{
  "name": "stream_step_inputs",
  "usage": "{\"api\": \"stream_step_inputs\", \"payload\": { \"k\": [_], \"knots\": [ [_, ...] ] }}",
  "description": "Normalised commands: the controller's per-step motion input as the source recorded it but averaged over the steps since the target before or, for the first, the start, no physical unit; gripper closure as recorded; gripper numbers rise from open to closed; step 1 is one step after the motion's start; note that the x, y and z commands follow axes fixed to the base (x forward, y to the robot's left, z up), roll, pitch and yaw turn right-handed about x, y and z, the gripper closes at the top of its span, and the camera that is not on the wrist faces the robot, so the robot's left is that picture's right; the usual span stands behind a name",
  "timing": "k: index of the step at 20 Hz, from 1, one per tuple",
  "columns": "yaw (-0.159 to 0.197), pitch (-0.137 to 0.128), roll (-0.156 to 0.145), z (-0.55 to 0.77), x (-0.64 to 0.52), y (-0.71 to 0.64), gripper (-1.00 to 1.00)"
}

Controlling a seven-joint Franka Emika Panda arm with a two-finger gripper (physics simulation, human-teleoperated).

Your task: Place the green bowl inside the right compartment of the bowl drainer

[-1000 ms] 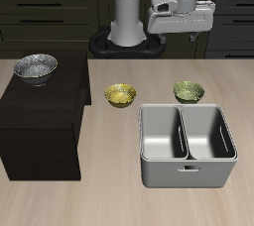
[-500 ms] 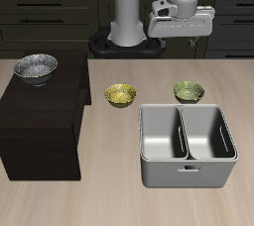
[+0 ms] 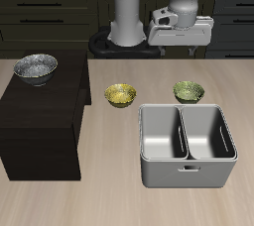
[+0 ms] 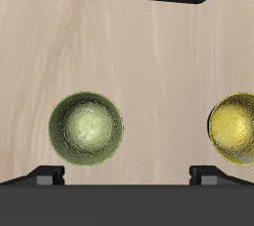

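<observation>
The green bowl (image 3: 189, 91) (image 4: 86, 129) sits upright on the wooden table just behind the bowl drainer (image 3: 188, 172), a grey metal tub with two wells and a slot handle on its near wall. The right compartment (image 3: 209, 135) holds nothing and lies closest to the green bowl. My gripper (image 3: 181, 44) (image 4: 127, 175) hangs well above the table, over and slightly behind the green bowl. It is open with nothing between its fingertips (image 4: 47, 174), and in the wrist view the bowl lies beneath, off the gripper's centre line.
A yellow bowl (image 3: 120, 95) (image 4: 236, 128) of like size rests on the table beside the green one. A black box (image 3: 40, 121) carries a silver speckled bowl (image 3: 36, 67). The robot's base (image 3: 124, 40) stands at the back, before dark cabinets.
The gripper has come down a little and shifted slightly sideways above the green bowl. The bowls and the drainer have not moved.
</observation>
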Motion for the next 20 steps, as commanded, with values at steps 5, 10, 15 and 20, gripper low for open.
{"api": "stream_step_inputs", "payload": {
  "k": [5, 10, 15, 20],
  "knots": [
    [-0.036, -0.021, 0.008, -0.30, -0.04, 0.04, -1.00],
    [-0.001, -0.011, 0.006, -0.30, -0.04, 0.06, -1.00],
    [-0.019, 0.007, 0.014, -0.40, -0.10, 0.07, -1.00],
    [-0.001, 0.002, 0.003, -0.24, -0.03, -0.01, -1.00]
  ]
}}
